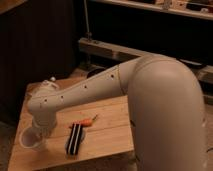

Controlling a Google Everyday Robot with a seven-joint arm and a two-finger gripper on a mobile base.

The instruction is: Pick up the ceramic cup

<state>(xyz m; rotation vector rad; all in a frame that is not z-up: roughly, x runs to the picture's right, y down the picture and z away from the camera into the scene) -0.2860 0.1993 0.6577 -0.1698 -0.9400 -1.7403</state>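
Observation:
The ceramic cup [29,139] is a small white round cup with a wide rim, near the front left corner of the wooden table [107,132]. My big white arm reaches in from the right, and its wrist points down right beside the cup. The gripper [39,134] is under the wrist, at the cup's right rim, mostly hidden by the arm. I cannot tell whether the cup rests on the table or is lifted off it.
A black and white striped object [75,139] lies on the table right of the cup, with a small orange item [89,121] just behind it. A white object [50,83] stands at the table's back left. Dark metal shelving [125,50] runs behind.

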